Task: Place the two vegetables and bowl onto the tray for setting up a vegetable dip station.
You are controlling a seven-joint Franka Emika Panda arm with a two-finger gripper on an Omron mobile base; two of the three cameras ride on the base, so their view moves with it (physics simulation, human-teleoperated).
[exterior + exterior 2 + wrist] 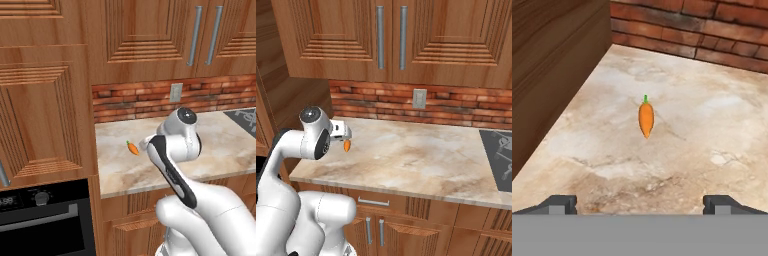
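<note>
A small orange carrot [645, 119] with a green top, one of the vegetables, lies flat on the marble counter [712, 115] near its left end. My gripper [640, 204] hovers just short of it with the jaws wide open and nothing between the fingertips [559, 204]. In the left base view the carrot [132, 148] lies just left of my hand. In the right base view the carrot [346, 145] peeks out under the hand. The bowl and the tray are out of view.
A tall wooden cabinet side [552, 75] walls off the counter on the left, close to the carrot. A brick backsplash [406, 107] runs behind, and a dark stovetop [500, 155] lies at the far right. An oven [45, 215] sits below left.
</note>
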